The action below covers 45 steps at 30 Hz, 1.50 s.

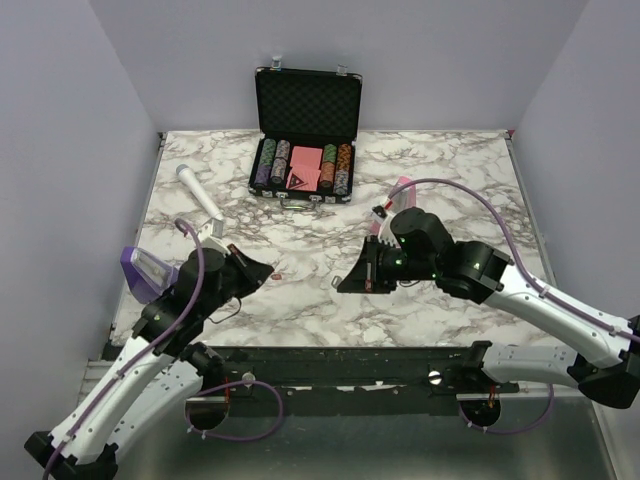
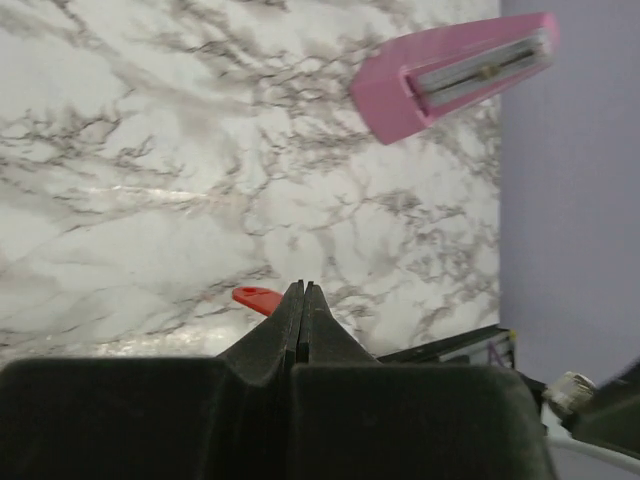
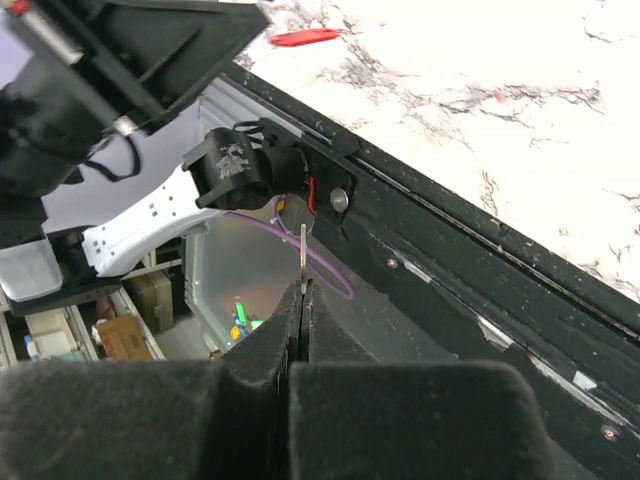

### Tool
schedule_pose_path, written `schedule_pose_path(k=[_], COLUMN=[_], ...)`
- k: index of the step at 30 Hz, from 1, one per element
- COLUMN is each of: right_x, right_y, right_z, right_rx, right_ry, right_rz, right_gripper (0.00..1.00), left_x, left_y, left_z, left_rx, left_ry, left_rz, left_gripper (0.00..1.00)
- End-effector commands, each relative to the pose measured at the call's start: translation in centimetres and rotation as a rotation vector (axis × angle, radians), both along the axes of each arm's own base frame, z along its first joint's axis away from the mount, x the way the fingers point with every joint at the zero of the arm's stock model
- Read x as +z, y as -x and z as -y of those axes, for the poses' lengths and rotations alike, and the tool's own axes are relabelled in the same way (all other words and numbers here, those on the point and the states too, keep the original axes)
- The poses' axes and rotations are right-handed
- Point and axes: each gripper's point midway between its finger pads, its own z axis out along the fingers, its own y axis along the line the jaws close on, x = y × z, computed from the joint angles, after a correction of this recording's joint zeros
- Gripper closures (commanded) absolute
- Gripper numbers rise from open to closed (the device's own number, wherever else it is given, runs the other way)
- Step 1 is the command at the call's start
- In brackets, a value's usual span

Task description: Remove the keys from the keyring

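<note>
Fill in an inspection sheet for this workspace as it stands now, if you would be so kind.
Surface: marble table, flat, no spills seen.
Job's things: red keyring is held above the marble in the left hand's tips; thin silver key sticks up from the right hand's tips.
Clutter: open poker chip case, pink metronome, white microphone-like stick, purple-and-white object.
Hands: left hand shut on the keyring; right hand shut on the key.
Cables: purple cables run along both arms, off the job's things.
Surroundings: lilac walls.
</note>
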Motion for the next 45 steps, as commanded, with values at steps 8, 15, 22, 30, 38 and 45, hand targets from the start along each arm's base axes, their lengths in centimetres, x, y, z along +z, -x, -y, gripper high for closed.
schedule_pose_path(k=[8, 15, 22, 30, 38, 45], right_x=[-1.8, -2.3, -2.2, -2.6, -6.3, -10.4], right_y=[0.5, 0.6, 0.6, 0.6, 0.3, -0.3], right_z=[2.1, 2.1, 2.2, 2.5, 2.9, 2.9], right_rx=[-0.054, -0.052, -0.054, -0.067, -0.121, -0.195], right_ry=[0.051, 0.053, 0.051, 0.06, 0.08, 0.079], right_rz=[-0.014, -0.023, -0.021, -0.021, -0.059, -0.096], right_gripper=[0.99, 0.99, 0.99, 0.99, 0.99, 0.99], left_x=[-8.7, -7.7, -5.0, -0.7, 2.0, 2.3], left_y=[-1.7, -1.8, -1.9, -1.3, 0.7, 2.2], left_z=[-1.0, -1.4, -2.1, -4.2, -7.0, -8.8], left_rx=[0.062, 0.076, 0.071, 0.083, 0.09, 0.114], left_ry=[-0.171, -0.179, -0.215, -0.304, -0.374, -0.38], left_rz=[-0.146, -0.127, -0.076, 0.013, 0.14, 0.266], left_gripper=[1.0, 0.94, 0.01, 0.01, 0.01, 0.01])
